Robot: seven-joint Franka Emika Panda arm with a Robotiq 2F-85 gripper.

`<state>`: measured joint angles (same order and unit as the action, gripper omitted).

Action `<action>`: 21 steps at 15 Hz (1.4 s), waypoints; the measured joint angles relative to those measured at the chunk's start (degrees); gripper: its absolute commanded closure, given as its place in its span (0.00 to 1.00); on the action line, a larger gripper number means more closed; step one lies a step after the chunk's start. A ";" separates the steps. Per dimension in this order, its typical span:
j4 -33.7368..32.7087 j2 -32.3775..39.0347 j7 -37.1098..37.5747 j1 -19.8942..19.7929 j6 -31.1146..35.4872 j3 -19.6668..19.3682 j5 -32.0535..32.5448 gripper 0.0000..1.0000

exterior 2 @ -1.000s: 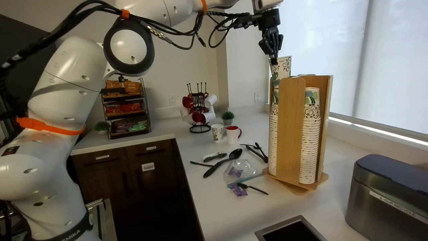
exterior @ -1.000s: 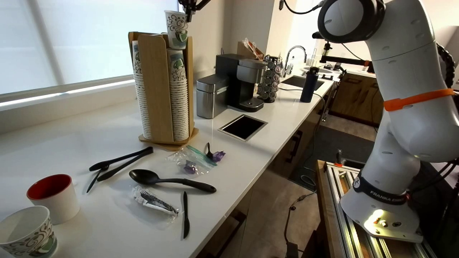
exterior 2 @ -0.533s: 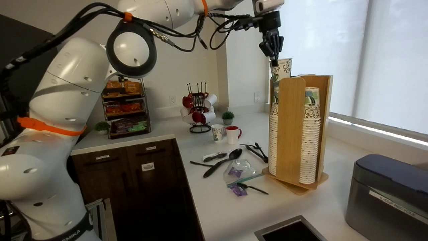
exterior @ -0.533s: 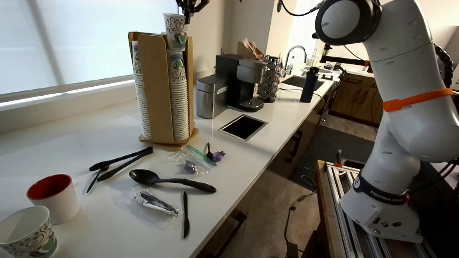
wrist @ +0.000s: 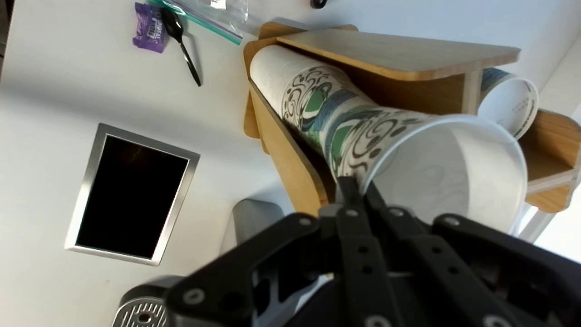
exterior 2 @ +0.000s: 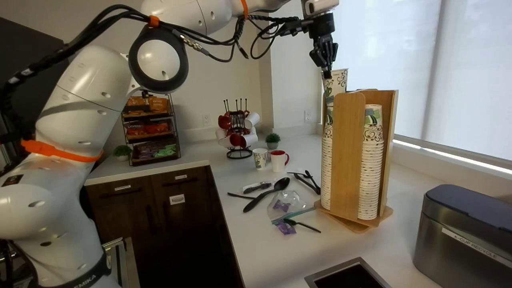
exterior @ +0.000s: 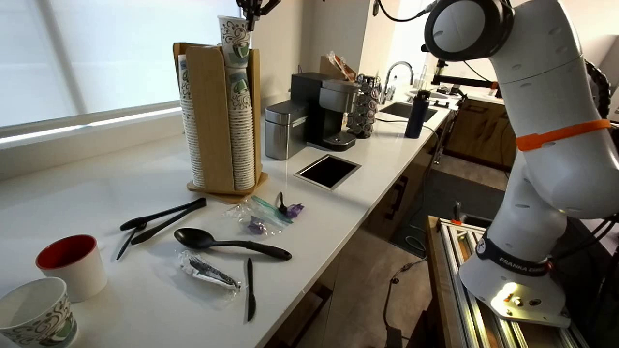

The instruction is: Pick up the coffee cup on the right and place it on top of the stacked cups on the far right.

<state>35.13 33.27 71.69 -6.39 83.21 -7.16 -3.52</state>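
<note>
One coffee cup [exterior: 234,42] shifted slightly, pinched by one hand [wrist: 361,184] above one column of stacked cups [exterior: 242,137], perhaps touching.

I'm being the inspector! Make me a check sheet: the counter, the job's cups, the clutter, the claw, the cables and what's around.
Surface: white counter, dark metal-framed opening set in it.
Job's things: coffee cup above the stacked cups; whether they touch is unclear.
Clutter: tongs, large black spoon, plastic bag, red-lined mug.
Claw: shut on the coffee cup's rim.
Cables: black, looping beside the arm.
Surroundings: coffee maker, metal bin.
</note>
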 measured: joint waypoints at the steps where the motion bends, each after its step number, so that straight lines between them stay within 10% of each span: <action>1: -0.26 0.12 0.03 0.00 0.11 0.05 0.00 0.99; 5: -0.93 0.73 0.20 0.00 0.67 0.06 0.00 0.99; 6: -0.98 0.89 0.22 0.00 0.67 0.06 0.00 0.71; 16: -1.38 1.81 0.27 0.00 0.67 0.06 0.03 0.04; 21: -2.62 1.80 0.26 0.00 0.67 0.06 0.03 0.00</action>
<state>32.51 35.07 71.96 -6.39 83.88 -7.10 -3.49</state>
